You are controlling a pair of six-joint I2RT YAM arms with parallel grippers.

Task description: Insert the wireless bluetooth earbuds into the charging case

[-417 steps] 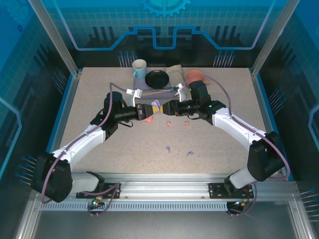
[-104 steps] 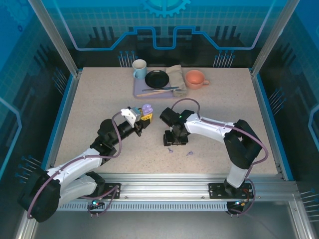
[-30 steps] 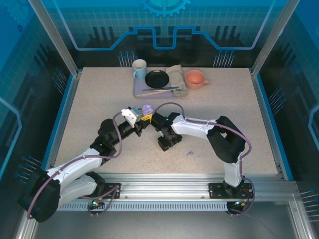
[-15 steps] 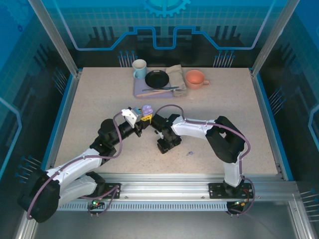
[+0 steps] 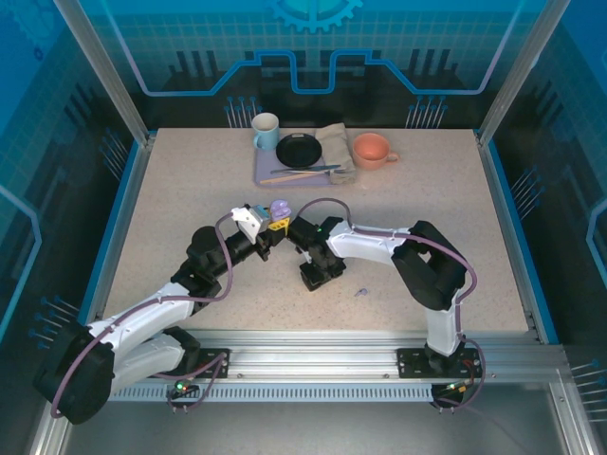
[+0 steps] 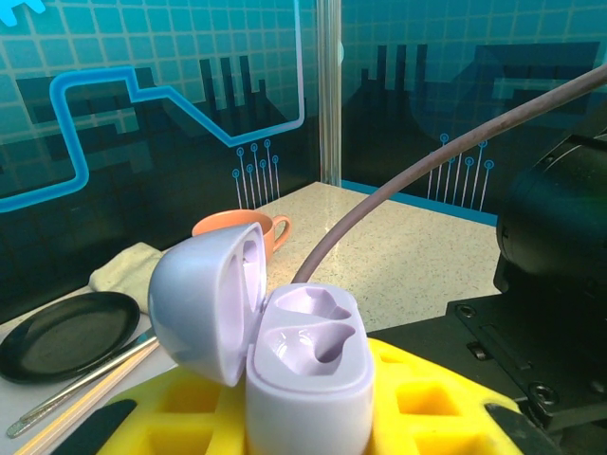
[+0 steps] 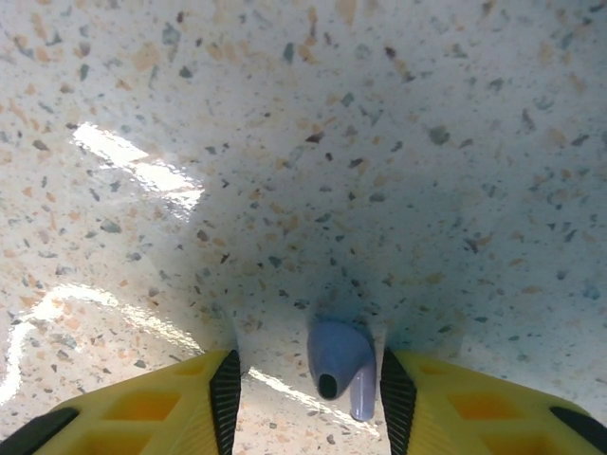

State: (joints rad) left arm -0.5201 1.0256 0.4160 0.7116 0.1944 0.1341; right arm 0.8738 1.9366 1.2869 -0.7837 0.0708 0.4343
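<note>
Mug (image 5: 266, 131), plate (image 5: 299, 150) (black), orange cup (image 5: 372, 150)

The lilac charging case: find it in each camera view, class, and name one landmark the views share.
Top external: lilac charging case at table centre, held by the left gripper.
Left wrist: the case sits bottom centre, lid open, both wells empty.
Right wrist: a lilac earbud between the fingers of the right gripper.
Shared landmark: the speckled tabletop; the orange mug links top and left wrist.
</note>
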